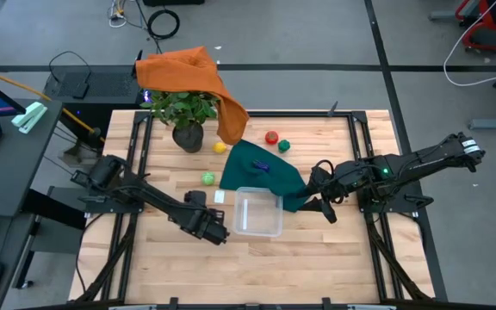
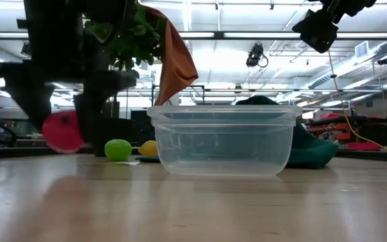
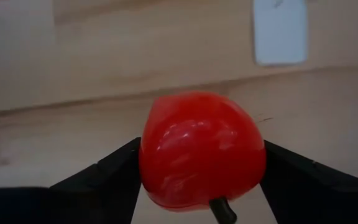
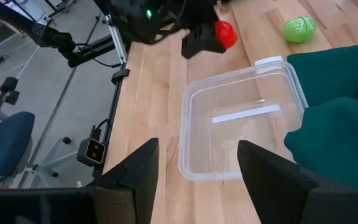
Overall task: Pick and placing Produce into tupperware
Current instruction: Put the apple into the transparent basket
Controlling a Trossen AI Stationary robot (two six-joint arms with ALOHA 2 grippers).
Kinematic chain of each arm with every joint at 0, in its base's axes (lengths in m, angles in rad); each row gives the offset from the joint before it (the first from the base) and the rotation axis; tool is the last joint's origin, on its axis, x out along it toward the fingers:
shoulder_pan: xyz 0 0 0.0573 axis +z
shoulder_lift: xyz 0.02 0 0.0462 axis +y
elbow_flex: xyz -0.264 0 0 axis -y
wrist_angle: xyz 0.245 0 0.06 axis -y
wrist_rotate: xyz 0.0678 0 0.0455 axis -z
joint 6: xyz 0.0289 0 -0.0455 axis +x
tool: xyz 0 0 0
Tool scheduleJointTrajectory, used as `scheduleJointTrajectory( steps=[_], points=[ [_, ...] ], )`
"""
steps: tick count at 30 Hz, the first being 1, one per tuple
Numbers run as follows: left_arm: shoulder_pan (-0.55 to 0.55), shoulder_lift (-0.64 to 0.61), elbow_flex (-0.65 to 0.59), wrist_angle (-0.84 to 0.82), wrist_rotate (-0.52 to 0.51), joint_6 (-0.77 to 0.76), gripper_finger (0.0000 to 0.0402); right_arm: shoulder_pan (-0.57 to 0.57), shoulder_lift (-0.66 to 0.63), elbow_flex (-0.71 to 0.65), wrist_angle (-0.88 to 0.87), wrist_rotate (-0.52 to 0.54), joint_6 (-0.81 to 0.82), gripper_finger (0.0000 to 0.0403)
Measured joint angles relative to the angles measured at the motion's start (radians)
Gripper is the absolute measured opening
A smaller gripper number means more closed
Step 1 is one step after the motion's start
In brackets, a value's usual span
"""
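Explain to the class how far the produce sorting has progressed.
Nothing is done yet: the tupperware is empty. In hand: the left gripper holds a red fruit beside it. Left: that fruit and the other produce on the table, including a green piece. The right gripper waits open.

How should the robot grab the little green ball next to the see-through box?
Grip the green ball across its round middle, coming straight down from above. It sits alone on bare wood, so both fingers fit beside it. The left tool is busy holding a red fruit.
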Motion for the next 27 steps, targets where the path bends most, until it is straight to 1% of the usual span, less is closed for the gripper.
scheduleJointTrajectory(
  steps=[3, 6, 9, 12, 18, 27],
  points=[
    [0.0, -0.045, 0.001, 0.001, -0.04, 0.005, 0.0279, 0.0, 0.0, 0.0, 0.0, 0.001, 0.0, 0.0181],
    [0.0, -0.087, 0.001, 0.017, -0.072, 0.03, 0.0284, 0.0, 0.0, 0.0, 0.001, 0.023, 0.0, 0.0181],
    [0.001, -0.12, 0.001, 0.063, -0.102, 0.089, 0.0296, 0.0, 0.0, 0.0, 0.0, 0.047, -0.005, 0.0181],
    [0.005, -0.137, 0.001, 0.117, -0.12, 0.167, 0.0296, 0.0, 0.0, 0.0, 0.0, 0.055, -0.005, 0.0181],
    [0.022, -0.143, 0.002, 0.326, -0.141, 0.341, 0.0282, -0.001, 0.0, 0.0, -0.001, 0.056, -0.003, 0.0181],
    [0.096, -0.143, 0.002, 0.672, -0.152, 0.572, 0.0289, -0.001, 0.0, 0.0, -0.003, 0.067, 0.003, 0.0181]
  ],
)
